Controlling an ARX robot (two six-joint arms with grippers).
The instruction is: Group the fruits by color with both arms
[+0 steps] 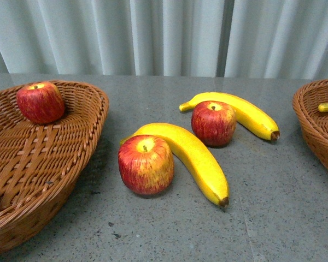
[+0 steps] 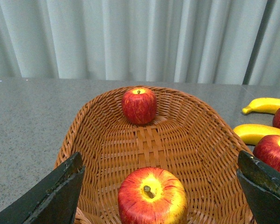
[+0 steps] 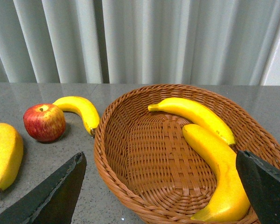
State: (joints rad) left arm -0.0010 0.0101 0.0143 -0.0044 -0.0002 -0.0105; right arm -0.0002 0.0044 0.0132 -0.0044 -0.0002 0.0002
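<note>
the near apple (image 1: 146, 165) stood on the grey table (image 1: 284, 207) between the two baskets, touching the inner curve of the near banana (image 1: 199, 161), which bent round its far side. behind them the far apple (image 1: 214, 123) sat against the far banana (image 1: 251, 115). the front view showed all four together, and neither arm appeared in it.

the left wrist view opened up what the front view mostly hid, the inside of the left basket (image 2: 84, 121). the rear basket apple (image 2: 139, 105) rested by the far wall and the front basket apple (image 2: 151, 198) at the camera end. in the front view the rear one was plain, while only a red sliver showed at the picture's edge.

the left gripper (image 2: 158, 158) was spread wide and gripped nothing. the front basket apple lay in the gap between its black fingers (image 2: 56, 191), clear of both.

the right wrist view showed the right basket (image 3: 107, 140) holding the far basket banana (image 3: 196, 114) and the near basket banana (image 3: 219, 172), touching at one end. the front view gave just one yellow tip over that rim. the right gripper (image 3: 158, 156) was also wide apart and empty, with the near basket banana close beside one finger.

a pale curtain (image 1: 153, 33) hung behind the table.
</note>
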